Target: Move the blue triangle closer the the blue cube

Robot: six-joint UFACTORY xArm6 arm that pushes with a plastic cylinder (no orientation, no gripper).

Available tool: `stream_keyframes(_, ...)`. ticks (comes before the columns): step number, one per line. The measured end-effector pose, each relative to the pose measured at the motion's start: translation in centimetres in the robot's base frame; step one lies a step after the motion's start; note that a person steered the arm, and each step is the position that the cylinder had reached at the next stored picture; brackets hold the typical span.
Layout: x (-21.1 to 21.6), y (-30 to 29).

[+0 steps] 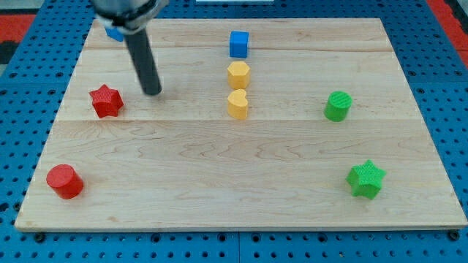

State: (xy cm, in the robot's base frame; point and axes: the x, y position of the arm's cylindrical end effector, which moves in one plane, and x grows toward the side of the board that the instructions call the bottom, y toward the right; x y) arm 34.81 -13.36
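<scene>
Task is barely started, by the look of it. The blue triangle (pixel 113 32) is sitting at the board's top-left corner, mostly hidden behind my arm, shape hard to confirm. The blue cube (pixel 238 44) is sitting well apart, top centre, above two yellow blocks. My tip (pixel 152 92) is resting below-right of the triangle, just beside the red star (pixel 106 101), touching nothing. No jaws here, just a bare rod holding nothing. The whole push rightward is remaining.

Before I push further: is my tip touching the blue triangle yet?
Apart. The camera view shows bare wood between my tip and the blue triangle, which sits near the board's top-left corner, partly hidden behind the rod.
</scene>
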Motion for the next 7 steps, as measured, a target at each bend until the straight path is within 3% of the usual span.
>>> stream_keyframes(1, -4.8, -9.0)
stream_keyframes(2, -10.7, -13.0)
stream_keyframes(3, -12.7, -11.7)
stream_keyframes(5, -12.7, -5.9)
stream_keyframes(6, -13.5, -12.4)
stream_keyframes(7, -15.6, -9.7)
